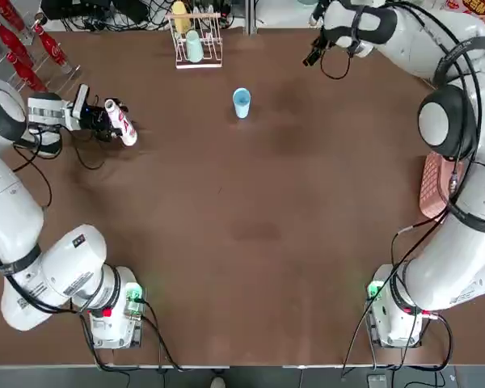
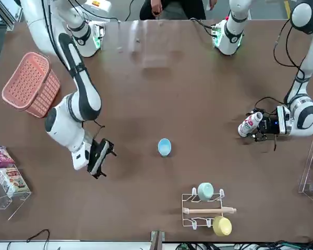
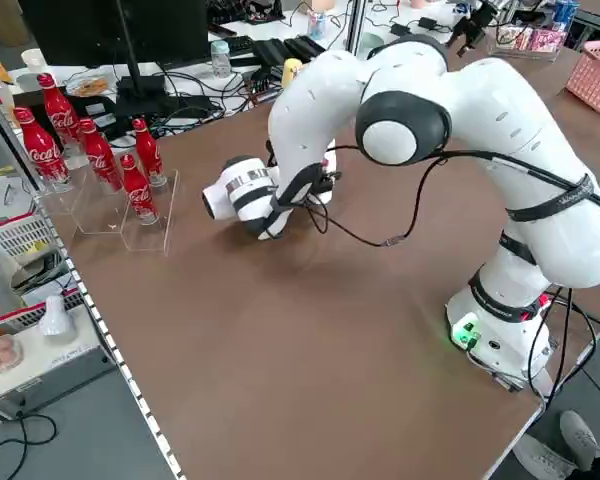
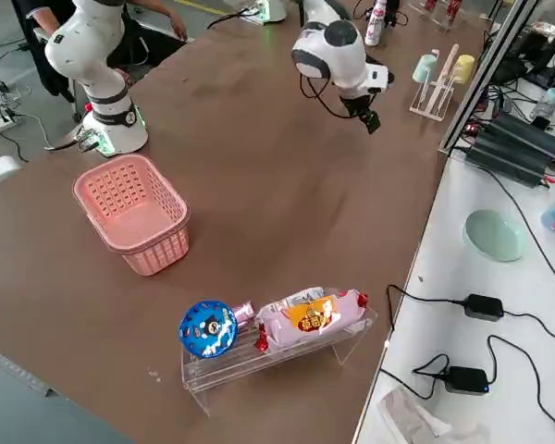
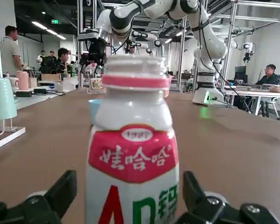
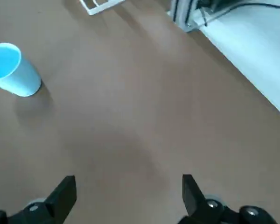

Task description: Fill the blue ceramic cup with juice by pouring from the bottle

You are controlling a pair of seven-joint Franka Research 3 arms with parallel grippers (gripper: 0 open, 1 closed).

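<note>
The left gripper (image 5: 130, 198), fingers spread wide, faces the upright bottle (image 5: 133, 154) near the table's (image 1: 250, 323) left edge, bottle centred between its fingertips.

White rounded arms; black joint bands; looping black cables; green-lit bases; black, silver-screwed jaws.

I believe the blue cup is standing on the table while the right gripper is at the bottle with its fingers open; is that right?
Not quite: the left gripper is at the bottle, as the top view shows. The blue cup is indeed standing on the table, and the gripper's fingers are open.
</note>
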